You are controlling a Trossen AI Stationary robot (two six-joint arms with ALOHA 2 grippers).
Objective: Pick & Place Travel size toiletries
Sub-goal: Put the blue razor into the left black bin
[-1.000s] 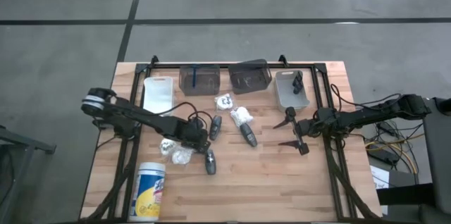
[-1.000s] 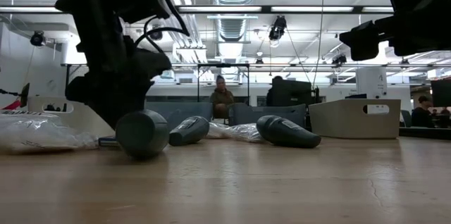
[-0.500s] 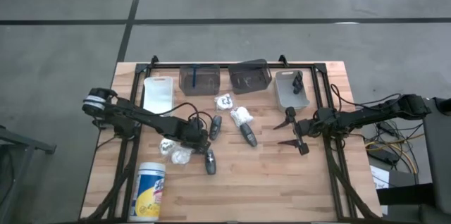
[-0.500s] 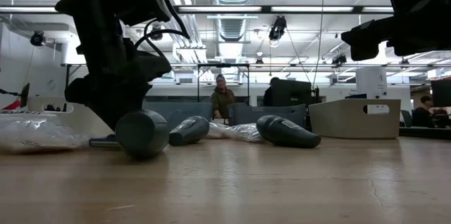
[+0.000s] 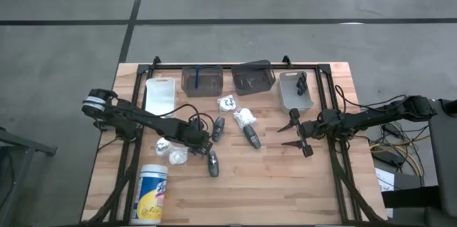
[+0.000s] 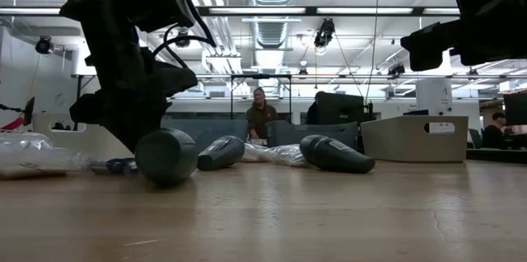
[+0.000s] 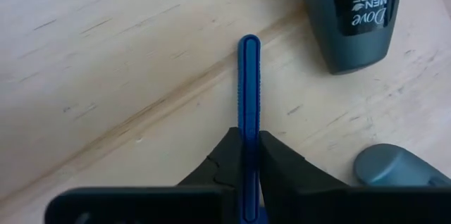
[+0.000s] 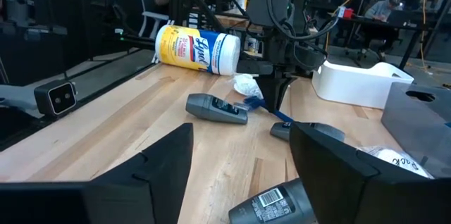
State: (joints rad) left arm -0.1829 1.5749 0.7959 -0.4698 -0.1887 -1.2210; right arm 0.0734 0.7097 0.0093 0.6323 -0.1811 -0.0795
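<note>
Left gripper (image 7: 248, 155) pinches thin blue ridged stick (image 7: 249, 83).

Left wrist view: the blue stick (image 7: 249, 104) runs between the fingers (image 7: 227, 160), its near end concealed. Two grey tubes (image 7: 350, 13) are cropped by the frame edge. High view: contents of the clear bins (image 5: 201, 81) are too small to identify.

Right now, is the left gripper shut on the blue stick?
Yes. The left gripper pinches the blue stick between its fingers.
</note>
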